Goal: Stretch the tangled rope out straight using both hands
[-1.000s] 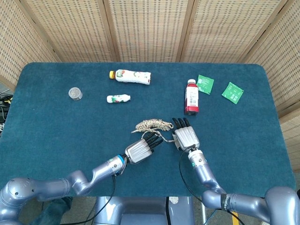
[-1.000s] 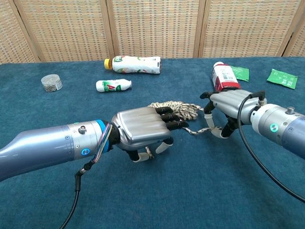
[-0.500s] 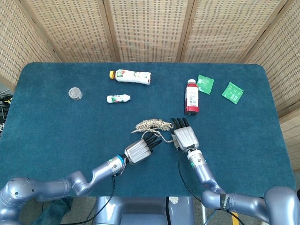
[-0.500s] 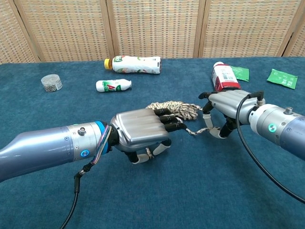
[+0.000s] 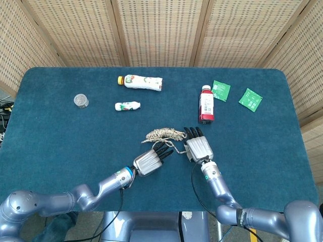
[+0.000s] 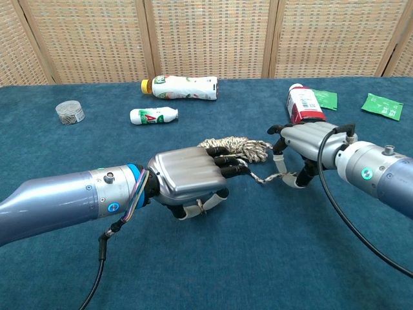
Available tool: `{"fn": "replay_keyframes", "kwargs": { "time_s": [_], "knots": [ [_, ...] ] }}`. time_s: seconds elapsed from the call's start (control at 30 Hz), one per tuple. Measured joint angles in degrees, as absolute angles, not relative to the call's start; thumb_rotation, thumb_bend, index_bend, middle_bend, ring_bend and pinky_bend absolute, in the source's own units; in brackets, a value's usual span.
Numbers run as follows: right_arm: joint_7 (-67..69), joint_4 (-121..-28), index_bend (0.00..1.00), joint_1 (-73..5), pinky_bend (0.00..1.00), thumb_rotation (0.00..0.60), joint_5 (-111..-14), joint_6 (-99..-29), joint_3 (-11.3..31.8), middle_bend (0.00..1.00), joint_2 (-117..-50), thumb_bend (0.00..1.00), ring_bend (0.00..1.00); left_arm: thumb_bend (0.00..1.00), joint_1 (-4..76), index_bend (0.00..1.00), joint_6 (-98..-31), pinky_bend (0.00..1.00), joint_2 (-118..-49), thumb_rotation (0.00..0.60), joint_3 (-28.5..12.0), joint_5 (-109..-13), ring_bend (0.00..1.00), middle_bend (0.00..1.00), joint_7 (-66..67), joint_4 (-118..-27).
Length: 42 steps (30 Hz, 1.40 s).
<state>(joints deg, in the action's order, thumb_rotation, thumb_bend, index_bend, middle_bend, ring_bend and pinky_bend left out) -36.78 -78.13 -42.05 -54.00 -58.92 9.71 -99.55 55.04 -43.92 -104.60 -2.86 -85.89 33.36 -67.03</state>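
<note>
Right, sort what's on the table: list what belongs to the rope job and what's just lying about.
Belongs to the job:
rope, bunched between the hands
left hand
right hand

Just lying about:
large white bottle, on its side
small white bottle, on its side
red bottle
two green packets
small round jar

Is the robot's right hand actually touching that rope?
Touching. The chest view shows a rope strand pinched in the right hand, running across to the left hand.
</note>
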Motion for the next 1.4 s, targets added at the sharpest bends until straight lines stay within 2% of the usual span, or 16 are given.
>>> {"fn": "replay_keyframes", "kwargs": {
  "time_s": [0.4,1.03,1.4],
  "knots": [
    [-36.26,-77.36,0.70,-41.87,0.00,0.600,-54.53,-59.43,9.74,0.04,-99.80,0.50,0.00,0.43,54.12,0.66,-46.01,0.00,-103.31,0.600,-2.74,-85.63,0.00,0.00,31.90,-67.52],
    [-34.51,-74.59,0.71,-38.81,0.00,0.600,-58.87,-65.07,10.17,0.07,-95.84,0.50,0.00,0.44,45.05,0.66,-57.76,0.00,-80.99,0.600,0.31,-87.33,0.00,0.00,21.41,-72.77],
    [-35.01,-71.84,0.71,-35.84,0.00,0.600,-57.47,-66.59,10.41,0.07,-93.26,0.50,0.00,0.44,40.21,0.66,-62.08,0.00,-76.98,0.600,3.18,-90.12,0.00,0.00,13.68,-68.37]
  ]
}}
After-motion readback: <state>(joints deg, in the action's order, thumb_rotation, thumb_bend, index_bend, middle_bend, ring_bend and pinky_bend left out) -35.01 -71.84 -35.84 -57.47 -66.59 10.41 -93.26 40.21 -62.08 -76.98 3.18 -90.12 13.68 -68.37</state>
